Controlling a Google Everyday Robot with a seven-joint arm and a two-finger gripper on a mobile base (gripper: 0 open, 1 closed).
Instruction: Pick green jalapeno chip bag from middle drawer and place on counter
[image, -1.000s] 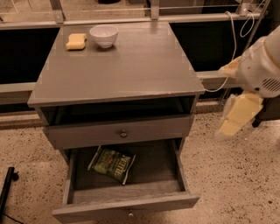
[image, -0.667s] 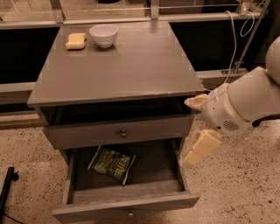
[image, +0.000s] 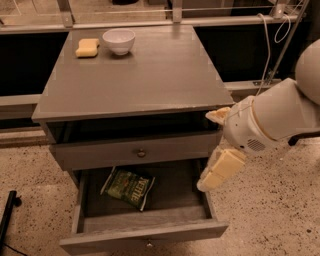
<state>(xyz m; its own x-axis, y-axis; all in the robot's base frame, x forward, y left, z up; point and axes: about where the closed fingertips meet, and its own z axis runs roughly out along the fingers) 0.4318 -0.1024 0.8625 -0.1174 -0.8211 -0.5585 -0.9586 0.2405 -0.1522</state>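
Note:
The green jalapeno chip bag (image: 128, 187) lies flat on the wood-grain floor of the open middle drawer (image: 145, 233), towards its back left. The counter (image: 150, 75) is the grey top of the cabinet. My gripper (image: 207, 150) hangs at the cabinet's right front corner, over the drawer's right side, to the right of the bag and apart from it. Its two cream fingers (image: 221, 170) stand apart, open and empty.
A white bowl (image: 119, 40) and a yellow sponge (image: 87, 47) sit at the counter's back left. A shallower drawer front with a round knob (image: 141, 152) is pulled partly out above the open drawer. A black rod (image: 7, 218) lies on the speckled floor at left.
My arm and gripper have swung left and down from beside the cabinet, reaching the drawer's right side. The bag has not moved.

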